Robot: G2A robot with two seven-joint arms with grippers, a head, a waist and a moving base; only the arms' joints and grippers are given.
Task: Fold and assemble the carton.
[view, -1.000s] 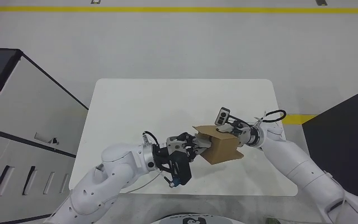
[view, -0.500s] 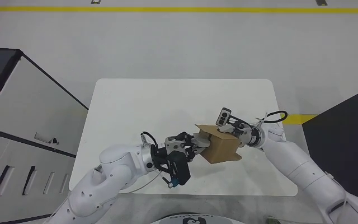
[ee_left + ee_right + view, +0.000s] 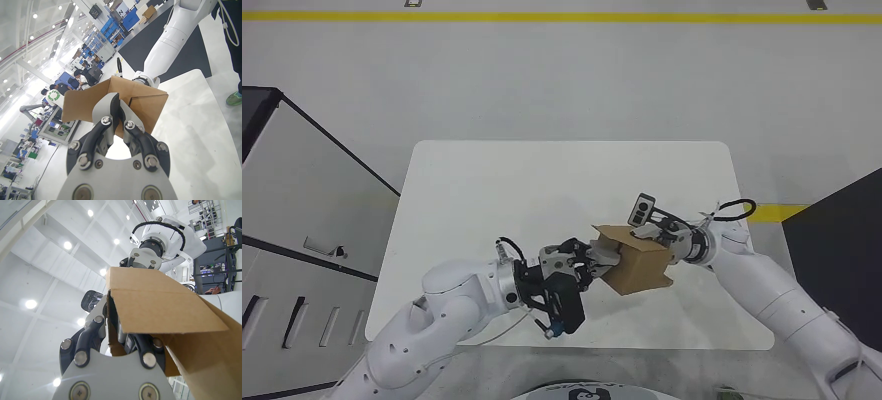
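The left gripper (image 3: 117, 106) is closest. Its two fingers are pinched tight on one edge of the brown cardboard carton (image 3: 145, 106). From above, the left gripper (image 3: 600, 262) comes at the box from the left side.

The brown cardboard carton (image 3: 637, 262) sits over the near right part of the white table with round corners (image 3: 542, 190). It is partly folded into a box shape, and one flap sticks out at the top. Its bottom does not touch the table.

The right gripper (image 3: 667, 243) is on the far right side of the box. Its fingers (image 3: 101, 313) are squeezed shut on a cardboard flap (image 3: 151, 306).

Past the table is a grey floor (image 3: 642, 80). A yellow line (image 3: 542, 16) runs across it far away.
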